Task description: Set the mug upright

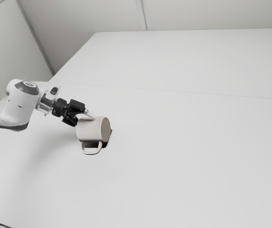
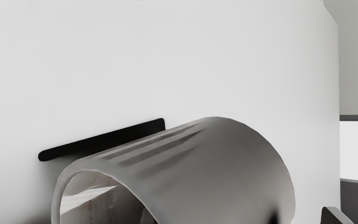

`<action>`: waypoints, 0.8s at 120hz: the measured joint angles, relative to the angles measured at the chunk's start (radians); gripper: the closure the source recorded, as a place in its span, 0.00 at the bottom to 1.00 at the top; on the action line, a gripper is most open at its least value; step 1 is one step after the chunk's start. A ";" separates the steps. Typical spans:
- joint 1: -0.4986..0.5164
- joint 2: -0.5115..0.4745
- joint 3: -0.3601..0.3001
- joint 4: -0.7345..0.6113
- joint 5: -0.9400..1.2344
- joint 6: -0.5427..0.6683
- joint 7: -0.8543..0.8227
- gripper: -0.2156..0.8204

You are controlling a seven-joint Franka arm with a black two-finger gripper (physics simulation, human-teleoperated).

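Mug: The pale mug (image 1: 92, 129) is lying on its side on the worktop (image 1: 173, 156), its mouth (image 2: 101, 199) facing the arm (image 1: 19, 104), its base (image 1: 106, 129) pointing toward the exterior view's right.
Handle: The handle (image 1: 92, 149) is jutting out sideways, toward the exterior camera.
Pincer: The pincer (image 1: 82, 118) is standing spread at the mouth – one finger (image 2: 336, 215) is hanging outside the wall, the other appearing at the opening. Neither seems to be gripping.
Dark strip: A black strip (image 2: 101, 140) is running along the mug's flank; whether it is shadow or object, I cannot tell.
Rolling risk: If the outer finger is pressing on the curved wall before the pair is closing, the mug could be rolling until its handle is stopping it.
Slipping risk: A shallow pinch on the rim could be letting the mug swivel and drop while tipping – and its base, landing unevenly, could be toppling it again.
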 joint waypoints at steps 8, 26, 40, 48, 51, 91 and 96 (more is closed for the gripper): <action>0.002 0.003 0.000 -0.004 -0.025 -0.004 0.025 0.34; 0.003 0.003 -0.007 -0.005 -0.060 -0.011 0.072 0.64; 0.004 -0.006 -0.024 -0.005 -0.069 -0.011 0.100 0.75; 0.005 -0.017 -0.037 -0.005 -0.072 -0.011 0.114 0.81; 0.005 -0.025 -0.042 -0.006 -0.073 -0.011 0.119 0.85; -0.033 -0.191 -0.075 -0.059 -0.024 0.019 0.155 0.94; -0.052 -0.210 -0.076 -0.058 0.007 0.024 0.150 0.94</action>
